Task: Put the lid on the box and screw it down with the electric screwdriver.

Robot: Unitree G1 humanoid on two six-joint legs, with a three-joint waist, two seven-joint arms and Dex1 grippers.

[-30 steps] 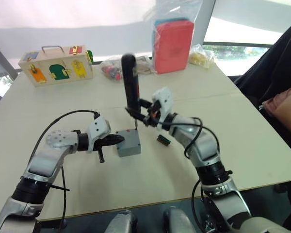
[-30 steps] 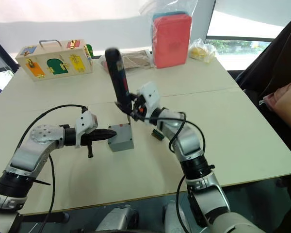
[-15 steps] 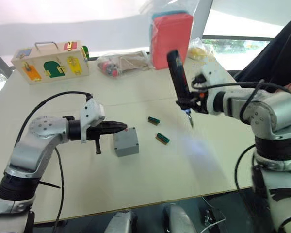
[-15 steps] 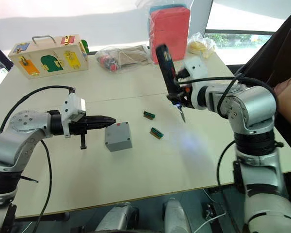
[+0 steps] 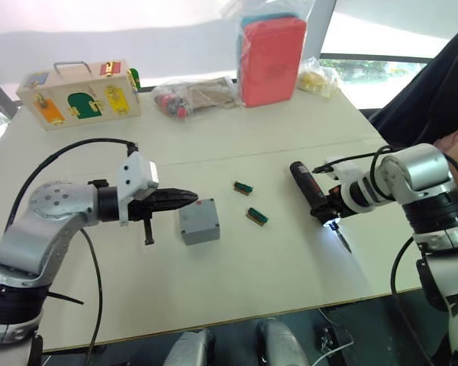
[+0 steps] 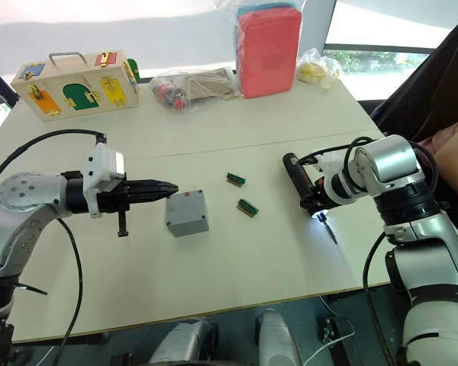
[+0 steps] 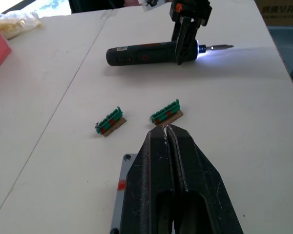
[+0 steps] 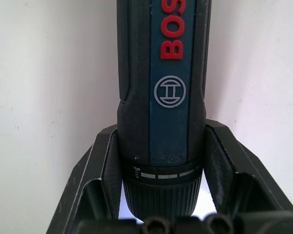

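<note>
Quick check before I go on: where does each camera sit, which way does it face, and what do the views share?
Left eye, right eye: head, looking down over the table; both arms, box, electric screwdriver.
Left wrist: along the shut left gripper towards the green connector blocks and right gripper.
Right wrist: along the fingers clamping the screwdriver.
Shared: the screwdriver.

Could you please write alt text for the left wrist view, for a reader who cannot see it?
The left gripper, its black fingers shut together, hovers over the edge of the grey box. Beyond it, two green connector blocks lie on the white table, and farther off the right gripper clasps the electric screwdriver, its light glowing.
</note>
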